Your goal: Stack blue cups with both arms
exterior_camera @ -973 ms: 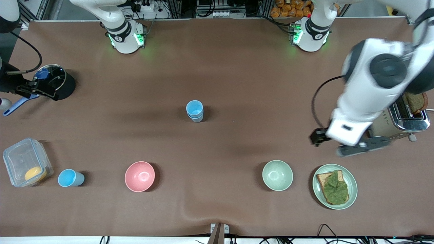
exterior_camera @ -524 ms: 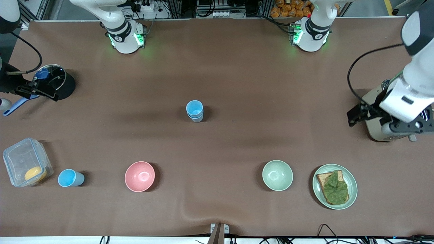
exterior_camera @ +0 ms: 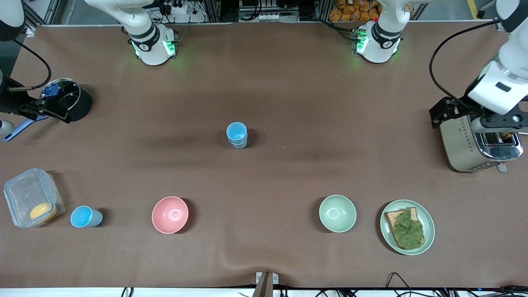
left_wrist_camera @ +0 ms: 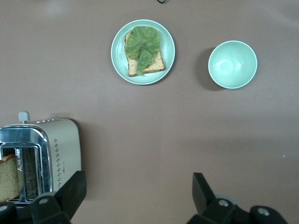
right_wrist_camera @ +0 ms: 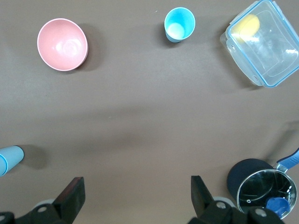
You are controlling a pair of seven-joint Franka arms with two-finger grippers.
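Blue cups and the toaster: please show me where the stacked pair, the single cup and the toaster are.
stacked blue cups (exterior_camera: 236,133), front view, inside of the top cup.
single blue cup (exterior_camera: 81,216), front view, its open mouth.
toaster (exterior_camera: 460,142), front view, its beige side wall.

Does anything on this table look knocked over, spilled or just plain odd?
Nothing is spilled or tipped. One thing stands out: a lone blue cup stands beside the clear container, apart from the stacked blue cups mid-table.
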